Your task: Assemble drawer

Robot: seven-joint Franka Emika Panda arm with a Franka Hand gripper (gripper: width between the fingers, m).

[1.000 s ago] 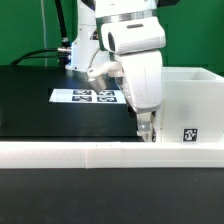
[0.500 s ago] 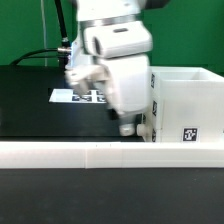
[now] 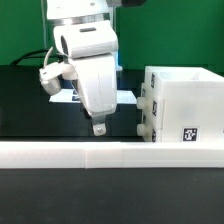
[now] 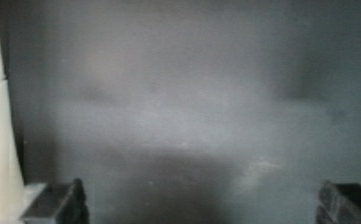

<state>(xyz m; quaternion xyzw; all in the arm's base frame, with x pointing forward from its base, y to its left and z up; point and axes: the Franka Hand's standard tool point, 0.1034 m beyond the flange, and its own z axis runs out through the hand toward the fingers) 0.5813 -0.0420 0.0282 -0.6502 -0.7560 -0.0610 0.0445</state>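
Observation:
The drawer housing (image 3: 185, 105) is a white cube at the exterior view's right, with a black-and-white tag on its front. Two small white trays with knobs (image 3: 146, 112) sit stacked in its left side, their fronts facing the exterior view's left. My gripper (image 3: 99, 128) hangs just above the black table, to the left of the housing and apart from it. Its fingers (image 4: 60, 202) stand wide apart in the wrist view with only bare dark table between them. It holds nothing.
A long low white wall (image 3: 110, 153) runs along the front of the table. The marker board (image 3: 128, 97) lies behind the arm, mostly hidden by it. A black cable (image 3: 30, 57) trails at the back left.
My gripper has moved away from the housing toward the exterior view's left and come down slightly. The housing's left side with both trays is now uncovered.

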